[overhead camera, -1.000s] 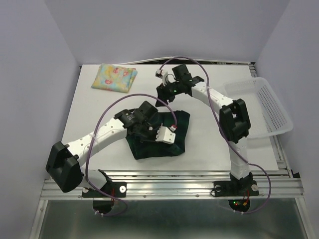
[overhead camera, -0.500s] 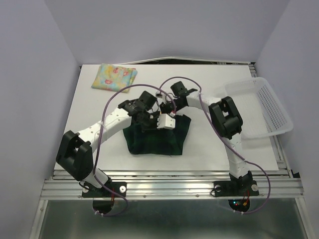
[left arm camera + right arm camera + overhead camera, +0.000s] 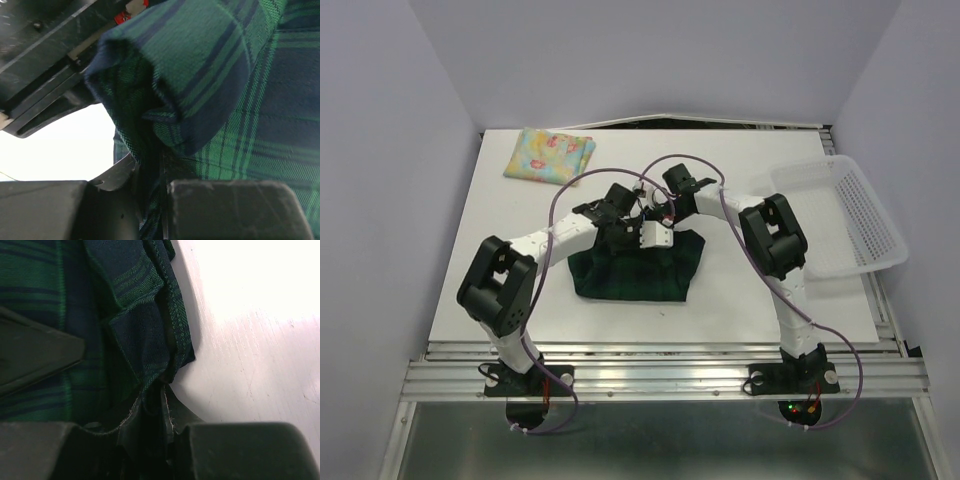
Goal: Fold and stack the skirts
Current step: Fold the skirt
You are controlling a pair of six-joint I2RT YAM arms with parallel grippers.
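The green-and-navy plaid skirt (image 3: 635, 275) lies folded on the white table (image 3: 740, 290) near the middle. My left gripper (image 3: 620, 232) and my right gripper (image 3: 655, 212) meet at its far edge. In the left wrist view the left gripper (image 3: 162, 172) is shut on a fold of the plaid skirt (image 3: 210, 75). In the right wrist view the right gripper (image 3: 162, 405) is shut on the plaid skirt's hem (image 3: 145, 300) at the table surface. The pale yellow flowered skirt (image 3: 548, 155) lies folded at the far left corner.
A white mesh basket (image 3: 845, 215) stands at the right edge of the table, overhanging it. Purple cables loop above both arms. The table's front edge meets a metal rail (image 3: 660, 375).
The left gripper has carried the plaid skirt's edge toward the far side. The cloth has stayed folded. The left arm has swung inward.
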